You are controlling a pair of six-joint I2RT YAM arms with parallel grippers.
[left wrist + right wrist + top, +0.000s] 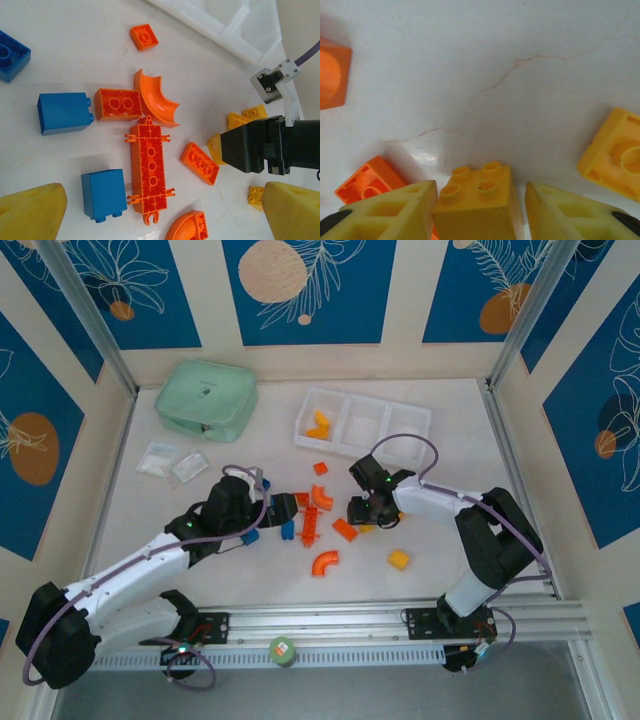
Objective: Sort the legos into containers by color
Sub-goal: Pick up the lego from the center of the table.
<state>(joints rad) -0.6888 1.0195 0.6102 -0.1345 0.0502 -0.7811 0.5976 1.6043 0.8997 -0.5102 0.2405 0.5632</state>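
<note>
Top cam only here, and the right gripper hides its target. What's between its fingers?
Observer: In the right wrist view, a yellow four-stud brick sits between the fingers of the right gripper.
Operator: Clamped?
Observer: Not yet. A sliver of the table shows between the brick and one finger.
Operator: And the left gripper?
Observer: In the left wrist view, the left gripper has its jaws wide apart, and the long orange piece lies on the table between them.
</note>
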